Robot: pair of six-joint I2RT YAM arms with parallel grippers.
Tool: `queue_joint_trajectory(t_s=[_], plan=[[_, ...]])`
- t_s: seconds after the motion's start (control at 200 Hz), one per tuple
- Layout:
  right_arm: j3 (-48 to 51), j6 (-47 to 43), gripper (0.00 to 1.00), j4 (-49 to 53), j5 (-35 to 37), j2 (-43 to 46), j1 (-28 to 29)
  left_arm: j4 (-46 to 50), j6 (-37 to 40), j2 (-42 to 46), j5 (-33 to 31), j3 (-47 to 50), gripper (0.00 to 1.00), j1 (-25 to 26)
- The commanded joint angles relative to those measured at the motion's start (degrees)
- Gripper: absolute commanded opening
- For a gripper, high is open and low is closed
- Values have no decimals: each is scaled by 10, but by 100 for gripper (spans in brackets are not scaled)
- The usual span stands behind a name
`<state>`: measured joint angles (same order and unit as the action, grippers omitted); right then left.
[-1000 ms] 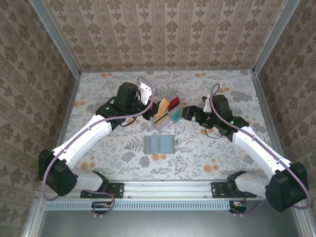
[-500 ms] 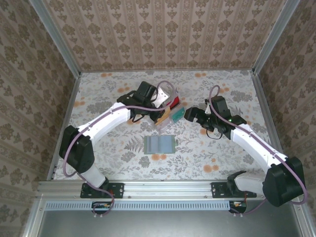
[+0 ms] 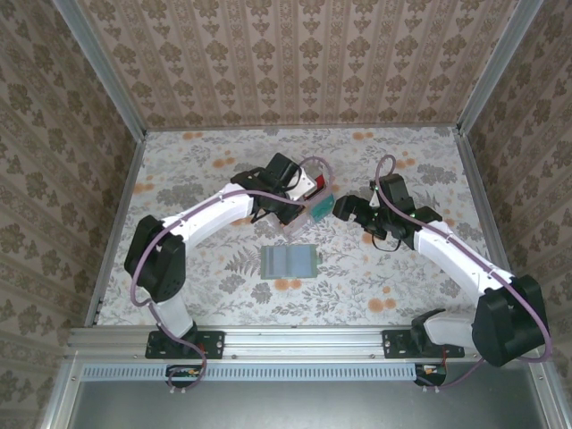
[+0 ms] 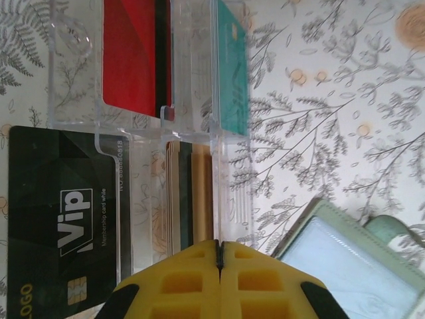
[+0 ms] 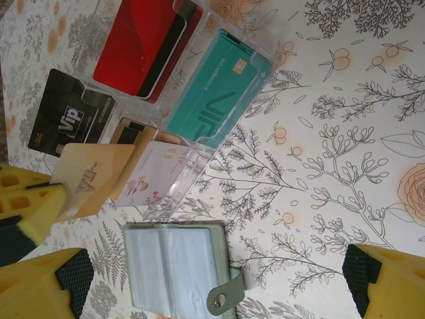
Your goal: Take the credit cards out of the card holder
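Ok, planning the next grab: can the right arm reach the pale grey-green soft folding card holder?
Probably yes: the card holder lies open, uncovered, ahead of the open right gripper; the left gripper, shut on a flat tan card, is off to one side.

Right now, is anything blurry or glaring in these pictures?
Left wrist view: glare streaks the clear tray, yet the black card's print reads. Right wrist view: the tan card in the left gripper is a little blurred, the right gripper sharp. Top external view: even light, faint shadows.
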<state>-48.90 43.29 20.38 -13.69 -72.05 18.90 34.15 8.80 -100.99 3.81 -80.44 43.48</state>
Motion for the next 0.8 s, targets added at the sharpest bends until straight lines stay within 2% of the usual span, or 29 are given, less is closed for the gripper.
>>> queue_joint_trajectory(t_s=[0.0, 0.795], plan=[[7, 7, 100, -3, -4, -1, -3, -5, 35, -4, -28, -7, 0, 5], [10, 20, 100, -30, -45, -14, -3, -63, 45, 11, -52, 55, 0, 5]])
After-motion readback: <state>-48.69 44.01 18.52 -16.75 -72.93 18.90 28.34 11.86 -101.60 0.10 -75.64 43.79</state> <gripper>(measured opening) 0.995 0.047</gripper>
